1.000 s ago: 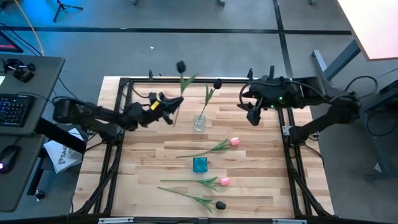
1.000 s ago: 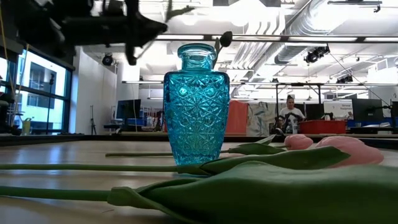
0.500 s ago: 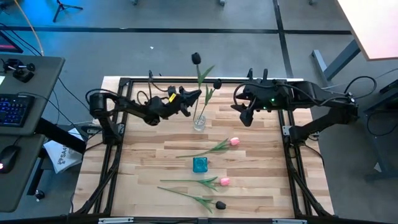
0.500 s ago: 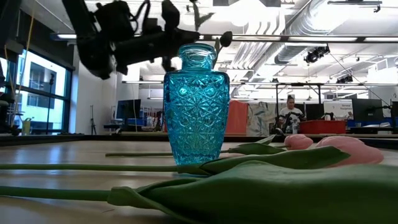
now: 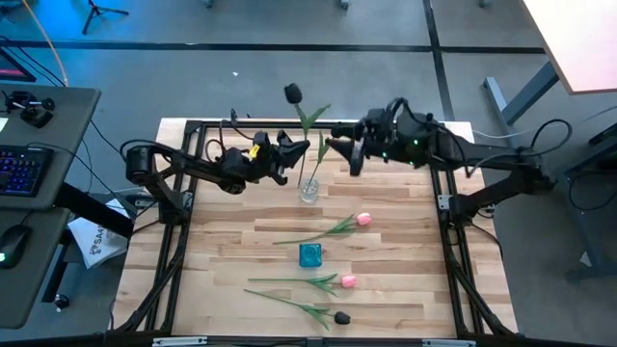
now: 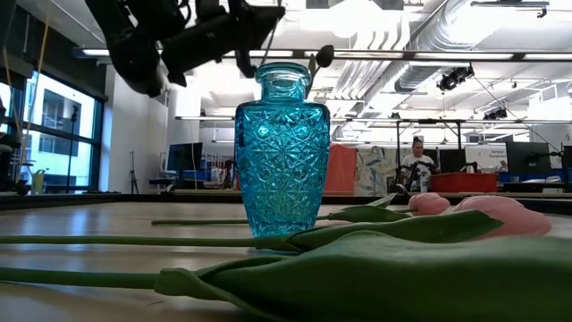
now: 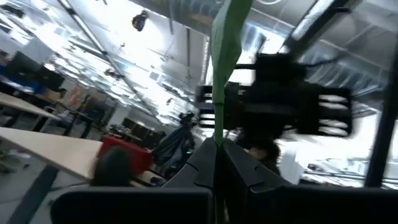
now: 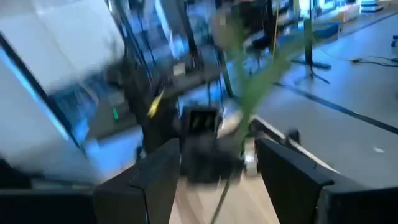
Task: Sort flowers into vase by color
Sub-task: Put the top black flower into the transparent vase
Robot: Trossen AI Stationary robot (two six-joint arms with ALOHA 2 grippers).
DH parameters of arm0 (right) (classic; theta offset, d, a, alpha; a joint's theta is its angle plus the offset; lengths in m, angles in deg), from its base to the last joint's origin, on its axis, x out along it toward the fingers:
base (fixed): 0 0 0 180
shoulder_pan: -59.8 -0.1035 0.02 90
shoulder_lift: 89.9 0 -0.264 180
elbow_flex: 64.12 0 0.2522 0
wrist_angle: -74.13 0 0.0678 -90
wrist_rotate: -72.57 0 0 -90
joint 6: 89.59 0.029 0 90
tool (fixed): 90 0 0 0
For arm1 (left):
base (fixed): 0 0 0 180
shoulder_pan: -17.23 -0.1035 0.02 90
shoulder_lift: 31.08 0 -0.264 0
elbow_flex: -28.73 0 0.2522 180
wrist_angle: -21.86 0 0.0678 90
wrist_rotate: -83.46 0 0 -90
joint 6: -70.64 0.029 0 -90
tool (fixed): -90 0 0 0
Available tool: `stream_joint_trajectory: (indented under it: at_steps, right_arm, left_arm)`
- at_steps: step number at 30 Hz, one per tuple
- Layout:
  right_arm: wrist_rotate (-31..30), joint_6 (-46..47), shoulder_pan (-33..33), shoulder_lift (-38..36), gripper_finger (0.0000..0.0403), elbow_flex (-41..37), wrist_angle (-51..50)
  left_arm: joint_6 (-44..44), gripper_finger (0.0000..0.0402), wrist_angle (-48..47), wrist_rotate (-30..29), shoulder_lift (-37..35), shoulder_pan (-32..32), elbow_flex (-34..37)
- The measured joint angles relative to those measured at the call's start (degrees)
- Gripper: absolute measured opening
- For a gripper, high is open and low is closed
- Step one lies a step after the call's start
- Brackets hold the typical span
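Note:
My left gripper [image 5: 299, 149] is shut on a dark-headed tulip [image 5: 292, 93] over the clear glass vase [image 5: 308, 190] at the far middle of the table. A second dark tulip [image 5: 336, 130] stands in that vase by its stem. My right gripper [image 5: 350, 156] is open just right of these stems. In its wrist view a green stem [image 8: 244, 134] shows between its fingers without touching them. A blue glass vase [image 5: 309, 254] stands mid-table. Two pink tulips [image 5: 363, 220] [image 5: 348, 280] and one dark tulip [image 5: 342, 316] lie flat on the table around it. My left gripper pinches the tulip's green stem [image 7: 217, 134] between its two shut fingers, below the leaf. The fingers come tilted upward from the table's left and lie across the stem. The tulip stands nearly upright, head up. Its lower end reaches the clear vase's mouth; whether it is inside, I cannot tell.
A black frame [image 5: 193, 125] runs round the wooden table. In the low view the blue vase [image 6: 281, 152] stands close, with a big green leaf [image 6: 375, 268] and pink heads [image 6: 500, 215] in front. A person [image 6: 417, 161] stands far off in the room.
My left gripper has gone toward the table's right edge with the dark tulip and brought its stem over the clear vase, then held there. The tulip's head has tipped slightly left. My right gripper has gone toward the table's left edge, close to the stems in the vase.

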Motion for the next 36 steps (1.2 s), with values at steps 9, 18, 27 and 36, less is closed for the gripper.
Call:
stream_joint_trajectory:
  at_steps: [9, 18, 27, 36]
  right_arm:
    - [9.1, 3.6, 4.9, 6.1, 0.021, -1.0, 7.5]
    - [10.7, 1.4, 5.1, 10.5, 0.021, 2.2, 10.5]
    - [10.8, -1.2, 5.3, 10.5, 0.0132, 3.1, 8.0]
    - [12.3, -3.9, 5.4, 10.4, 0.0011, 3.1, 7.6]
  left_arm:
    - [-0.2, 0.0, -0.1, -2.8, -1.3, 1.5, -0.8]
    - [1.5, 0.0, -2.2, -1.7, -1.4, 1.8, -2.8]
    - [1.5, 0.0, -3.3, -1.7, -1.3, 1.8, -2.8]
    - [1.6, 0.0001, -3.4, -0.6, -1.3, 1.8, -2.8]
